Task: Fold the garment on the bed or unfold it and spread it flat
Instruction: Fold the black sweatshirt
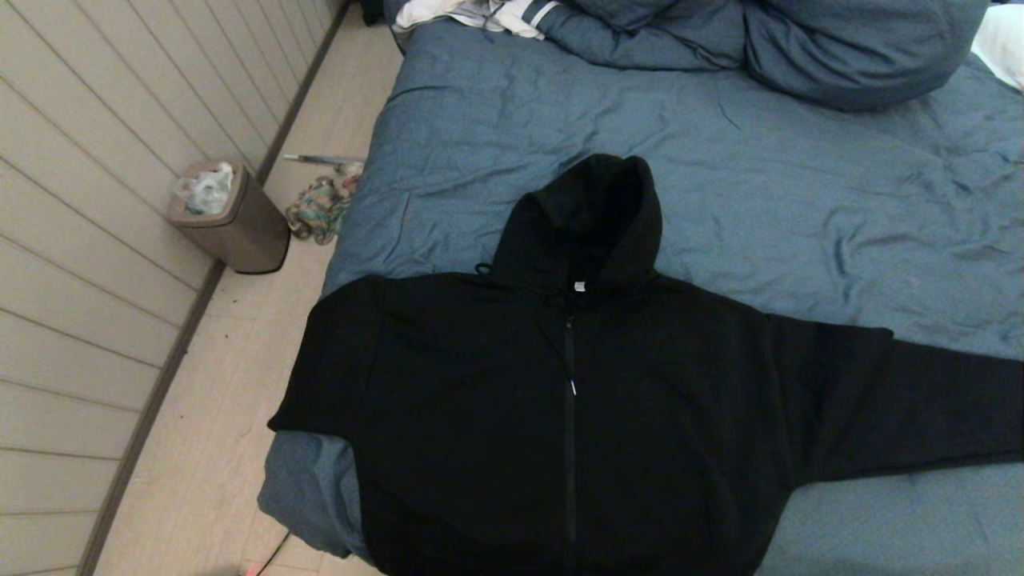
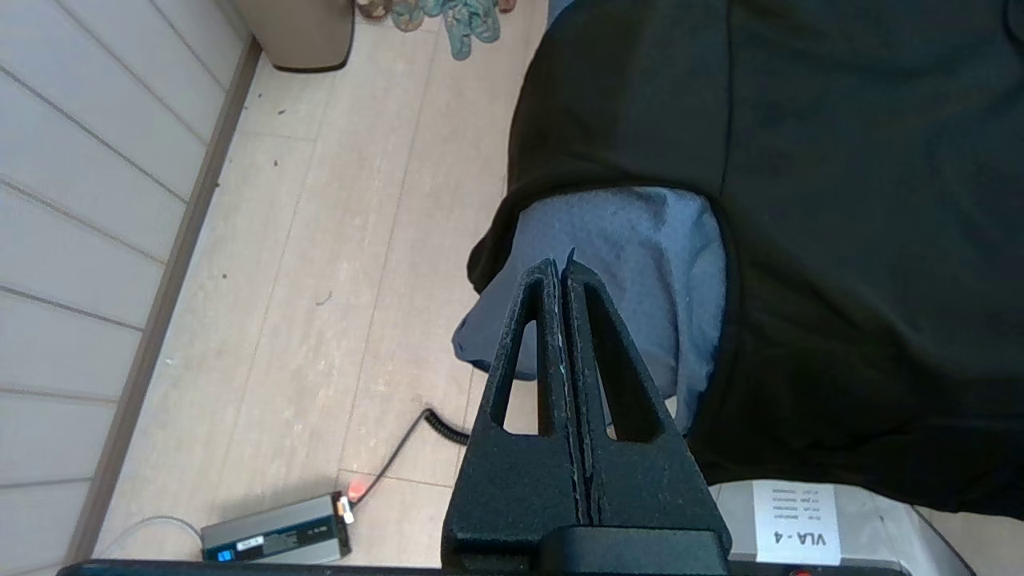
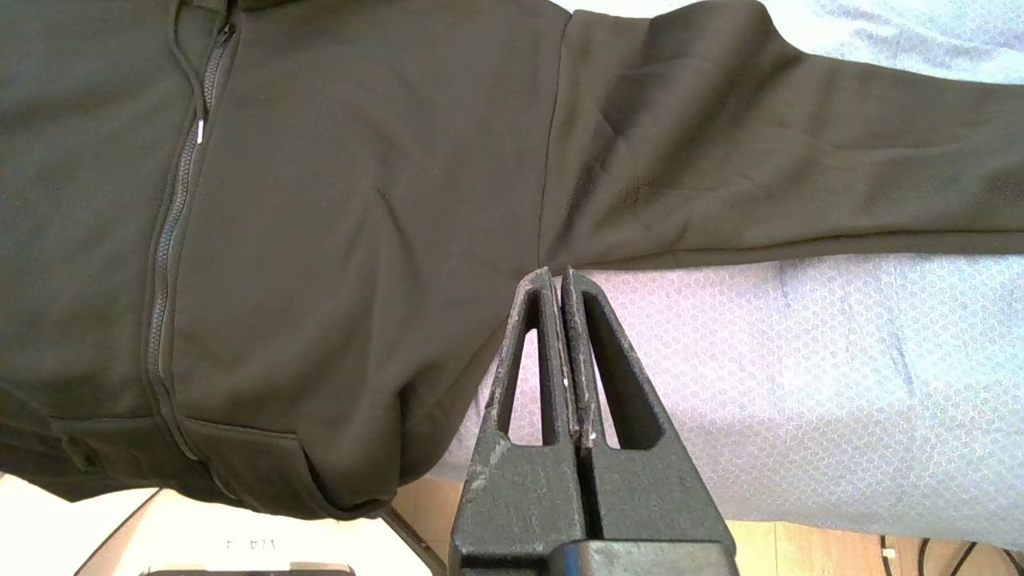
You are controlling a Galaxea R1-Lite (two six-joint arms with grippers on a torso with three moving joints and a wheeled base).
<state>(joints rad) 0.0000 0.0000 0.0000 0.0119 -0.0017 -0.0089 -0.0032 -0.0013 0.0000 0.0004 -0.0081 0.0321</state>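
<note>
The black hooded garment [image 1: 576, 400] lies zip-up and spread on the blue bed [image 1: 800, 200], hood pointing away from me. One sleeve stretches out to the right; the other is folded short at the bed's left edge. Neither arm shows in the head view. My left gripper [image 2: 560, 268] is shut and empty, held back above the bed's near left corner beside the garment [image 2: 800, 200]. My right gripper [image 3: 558, 276] is shut and empty too, hanging above bare duvet just below the armpit where the right sleeve meets the body of the garment [image 3: 360, 200].
A bin [image 1: 232, 216] and a multicoloured rag [image 1: 320, 210] sit on the floor left of the bed. Bunched blue bedding [image 1: 840, 48] and a white striped cloth [image 1: 480, 14] lie at the far end. A power box with a cable [image 2: 276, 538] rests on the floor.
</note>
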